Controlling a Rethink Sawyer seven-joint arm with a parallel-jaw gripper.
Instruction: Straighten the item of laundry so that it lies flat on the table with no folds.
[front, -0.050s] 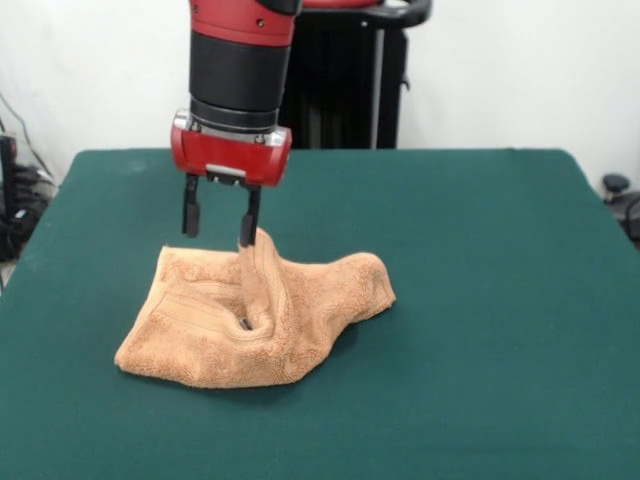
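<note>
The tan terry-cloth hand towel (255, 325) lay crumpled on the green table (480, 300), left of the table's middle in the front view and a little toward the camera. One part of it rose in a narrow ridge to a peak; the rest spread around that ridge in loose folds, with a woven band showing on the left flap and a rounded lobe reaching out to the right of the ridge.

The gripper (220, 222) hung just above the towel's peak with its two dark fingers apart. The right-hand finger (249, 222) in the picture touched or stood just beside the tip of the ridge; the other finger stood clear of the cloth. Nothing was clamped between them, as far as the view showed.

By that, the work looked to be in mid-course: the towel was far from flat, and the raised ridge suggested a pull or a release at the peak. The next move probably called for a grip on an edge or corner, rather than the middle, and a draw outward from the towel's heap so the folds would open.

No containers were in view.
</note>
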